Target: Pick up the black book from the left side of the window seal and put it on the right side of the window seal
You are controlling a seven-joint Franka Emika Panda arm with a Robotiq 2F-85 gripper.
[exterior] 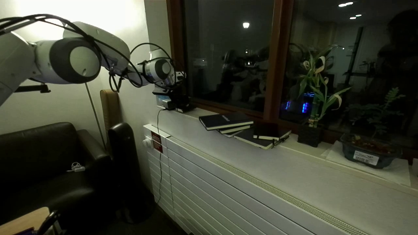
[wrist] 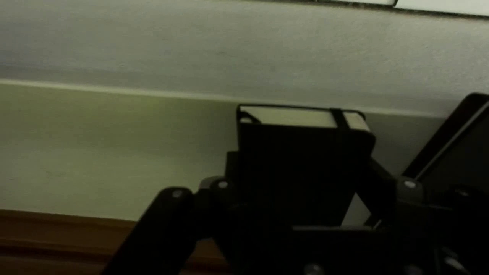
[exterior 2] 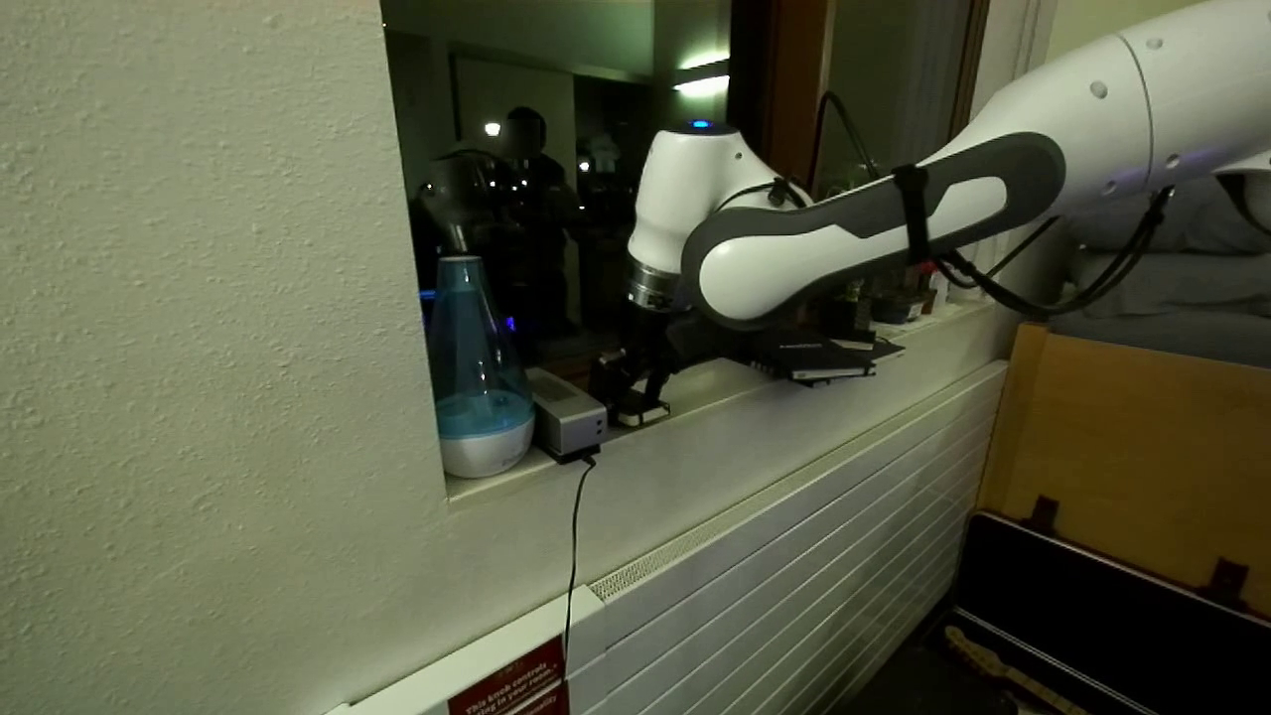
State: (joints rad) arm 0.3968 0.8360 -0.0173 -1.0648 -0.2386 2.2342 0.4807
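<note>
The black book shows in the wrist view [wrist: 284,115], with its pale page edge and elastic band facing the room. It also shows low on the left end of the window seal in both exterior views [exterior: 186,108] [exterior 2: 643,413]. My gripper [wrist: 304,159] has one finger against each side of the book and appears shut on it; the dark hides part of the contact. The gripper also shows in both exterior views [exterior: 179,103] [exterior 2: 630,389], pointing down. The window seal [exterior 2: 707,383] runs under it. I cannot tell whether the book rests on it.
A grey box [exterior 2: 571,409] with a cord and a blue humidifier [exterior 2: 482,407] stand beside the gripper. Wider dark books [exterior: 225,121] lie stacked mid-ledge. Potted plants [exterior: 310,134] [exterior: 369,151] stand farther along. The window frame [exterior: 273,65] rises behind; a white slatted panel [exterior: 222,182] is below.
</note>
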